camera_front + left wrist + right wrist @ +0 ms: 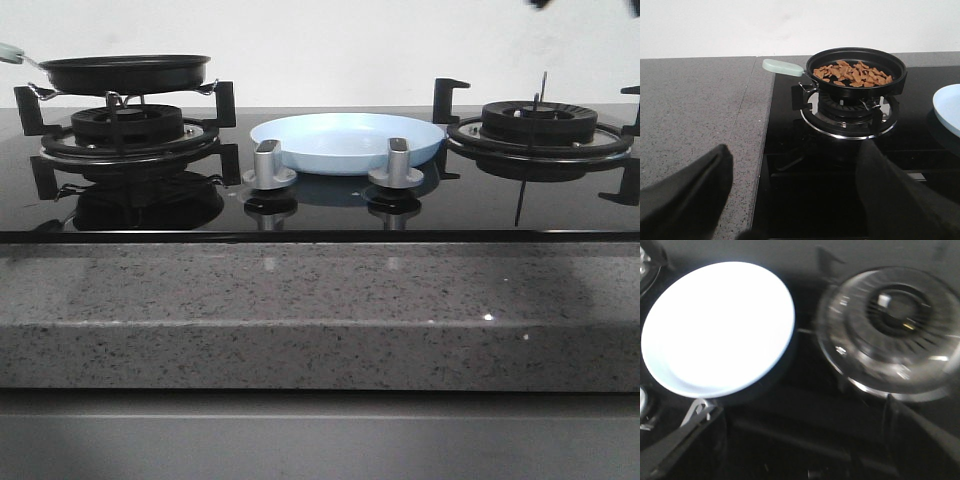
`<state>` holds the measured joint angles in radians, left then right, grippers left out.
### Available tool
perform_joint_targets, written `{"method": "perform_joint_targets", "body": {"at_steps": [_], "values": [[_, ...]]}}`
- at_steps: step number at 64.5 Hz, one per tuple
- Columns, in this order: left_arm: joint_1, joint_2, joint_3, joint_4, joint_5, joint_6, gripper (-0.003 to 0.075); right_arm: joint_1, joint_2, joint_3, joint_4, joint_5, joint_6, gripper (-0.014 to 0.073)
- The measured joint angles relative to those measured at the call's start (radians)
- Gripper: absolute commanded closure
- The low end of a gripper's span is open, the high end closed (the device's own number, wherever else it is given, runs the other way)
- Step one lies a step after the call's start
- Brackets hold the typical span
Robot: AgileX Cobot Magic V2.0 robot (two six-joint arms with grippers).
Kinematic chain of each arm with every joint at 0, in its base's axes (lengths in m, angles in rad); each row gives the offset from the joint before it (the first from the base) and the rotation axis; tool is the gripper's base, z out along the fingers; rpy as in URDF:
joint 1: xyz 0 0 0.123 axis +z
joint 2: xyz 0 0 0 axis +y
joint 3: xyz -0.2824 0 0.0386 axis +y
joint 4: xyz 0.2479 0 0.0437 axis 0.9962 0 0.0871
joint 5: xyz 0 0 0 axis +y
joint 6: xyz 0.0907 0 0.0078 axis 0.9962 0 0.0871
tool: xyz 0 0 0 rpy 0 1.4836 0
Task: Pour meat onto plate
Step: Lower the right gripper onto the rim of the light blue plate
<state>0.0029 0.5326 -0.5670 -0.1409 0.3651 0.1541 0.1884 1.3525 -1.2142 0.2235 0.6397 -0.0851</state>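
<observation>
The meat point(854, 73) is a heap of small light-brown pieces in a black frying pan point(856, 70) with a pale green handle point(782, 67). The pan stands on the left burner point(125, 72). The pale-blue plate point(345, 140) sits on the black glass hob between the two burners, with nothing on it; it also shows in the right wrist view point(717, 327). My left gripper point(795, 192) is open and empty, held well up near the hob's left edge, well short of the pan. My right gripper point(802, 440) is open and empty, above the hob between the plate and the right burner.
The right burner point(540, 125) has black pan supports standing up around it. Two silver knobs point(268, 165) point(397, 165) stand in front of the plate. A grey speckled stone counter point(320, 300) runs along the front and to the left of the hob point(695, 110).
</observation>
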Motion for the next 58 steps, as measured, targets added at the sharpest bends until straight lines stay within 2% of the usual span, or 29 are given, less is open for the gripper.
{"method": "perform_joint_targets", "body": {"at_steps": [16, 20, 42, 58], "values": [[0.0, 0.0, 0.0, 0.0, 0.0, 0.0, 0.0282, 0.022, 0.329, -0.386, -0.002, 0.235, -0.006, 0.0202], [0.0, 0.0, 0.0, 0.0, 0.0, 0.0, 0.0282, 0.022, 0.403, -0.478, -0.005, 0.287, -0.007, 0.0232], [0.0, 0.0, 0.0, 0.0, 0.0, 0.0, 0.0282, 0.022, 0.71, -0.83, -0.007, 0.463, -0.039, 0.0236], [0.0, 0.0, 0.0, 0.0, 0.0, 0.0, 0.0282, 0.033, 0.844, -0.941, -0.012, 0.514, -0.041, 0.0236]]}}
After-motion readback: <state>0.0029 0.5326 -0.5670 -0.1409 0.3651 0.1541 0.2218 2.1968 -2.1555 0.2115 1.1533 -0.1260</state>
